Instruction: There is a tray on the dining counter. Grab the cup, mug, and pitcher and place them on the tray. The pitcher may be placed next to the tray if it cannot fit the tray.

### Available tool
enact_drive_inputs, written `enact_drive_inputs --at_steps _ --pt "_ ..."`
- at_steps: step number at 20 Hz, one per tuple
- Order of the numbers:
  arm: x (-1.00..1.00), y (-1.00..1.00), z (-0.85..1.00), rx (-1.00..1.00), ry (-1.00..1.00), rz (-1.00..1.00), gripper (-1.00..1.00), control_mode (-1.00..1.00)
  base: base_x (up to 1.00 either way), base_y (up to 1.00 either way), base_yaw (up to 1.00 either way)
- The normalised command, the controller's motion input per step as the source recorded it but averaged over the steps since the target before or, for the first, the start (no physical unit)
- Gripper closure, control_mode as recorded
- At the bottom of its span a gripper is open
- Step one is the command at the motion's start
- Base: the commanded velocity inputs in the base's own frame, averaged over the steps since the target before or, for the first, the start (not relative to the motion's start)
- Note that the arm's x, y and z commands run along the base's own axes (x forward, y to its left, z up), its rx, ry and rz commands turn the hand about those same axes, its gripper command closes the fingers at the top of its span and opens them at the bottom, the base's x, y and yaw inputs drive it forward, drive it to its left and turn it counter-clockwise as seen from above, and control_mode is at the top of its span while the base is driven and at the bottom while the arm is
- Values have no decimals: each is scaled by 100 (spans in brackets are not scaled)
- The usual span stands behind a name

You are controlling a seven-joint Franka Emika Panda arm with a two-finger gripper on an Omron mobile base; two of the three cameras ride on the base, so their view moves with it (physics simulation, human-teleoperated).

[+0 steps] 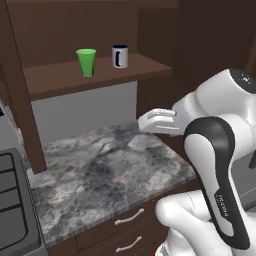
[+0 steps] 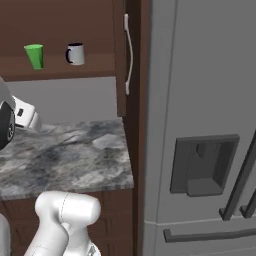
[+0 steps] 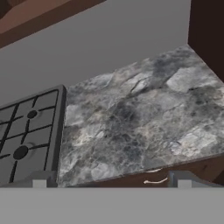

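Bright green cup [image 1: 86, 62], tapered and handleless, upright on a dark brown wooden shelf [image 1: 95, 75]; just beside it, apart, a small white mug [image 1: 120, 56] with dark inside and handle. Claw [image 3: 111, 180] spread wide, holding nothing, touching nothing, hanging above a grey marbled worktop [image 3: 135, 118] well below the shelf. Fingertips [image 3: 40, 179] small and blocky at the frame's bottom, probably grey, hard to tell. Worktop veined and glossy, over brown drawers with pale curved handles [image 1: 129, 217]. Black grated stove [image 3: 26, 135] beside it; flat grey fridge [image 2: 200, 125] on the other side.
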Motion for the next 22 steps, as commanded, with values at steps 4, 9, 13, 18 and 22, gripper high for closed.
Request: enact_drive_inputs --at_steps 4,9,13,18,22 --pt "0 0 0 0 0 0 -100 100 64 49 -10" --pt "0 0 0 0 0 0 -100 100 45 26 8" --pt "0 0 0 0 0 0 -100 100 76 0 18" --pt "0 0 0 0 0 0 -100 100 73 -7 23" --pt "0 0 0 0 0 0 -100 100 63 -15 34"
